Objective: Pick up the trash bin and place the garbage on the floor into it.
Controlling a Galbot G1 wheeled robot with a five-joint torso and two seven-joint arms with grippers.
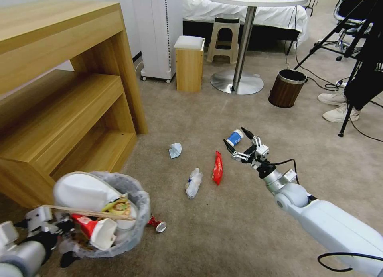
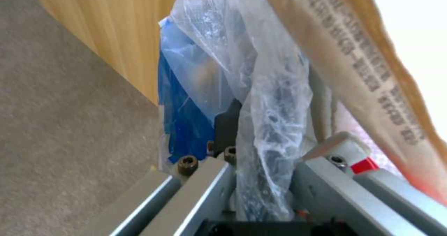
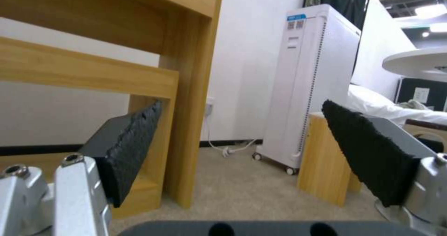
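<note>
The trash bin (image 1: 131, 225) hangs low at my left, lined with a crinkled plastic bag (image 2: 275, 100) and showing its blue base (image 2: 181, 124). It holds a white slipper (image 1: 81, 191), a wooden stick (image 1: 87, 213) and a red-white carton (image 1: 97, 231). My left gripper (image 1: 50, 225) is shut on its rim, as the left wrist view shows (image 2: 261, 159). On the floor (image 1: 239, 221) lie a red can (image 1: 156, 225), a crumpled white plastic bag, a red wrapper (image 1: 217, 168), a tissue (image 1: 174, 150) and a blue paper cup (image 1: 237, 138). My right gripper (image 1: 233, 135) hovers open over the cup, with nothing between its pads (image 3: 135, 141).
A wooden shelf unit (image 1: 68, 89) stands left of the bin. Farther back are a small wooden box stool (image 1: 189, 63), a white floor appliance (image 1: 157, 34), a round table's pedestal (image 1: 237, 81) and a brown wood-grain bin (image 1: 286, 88). A tripod, cables and a person's shoes (image 1: 339, 105) are at the right.
</note>
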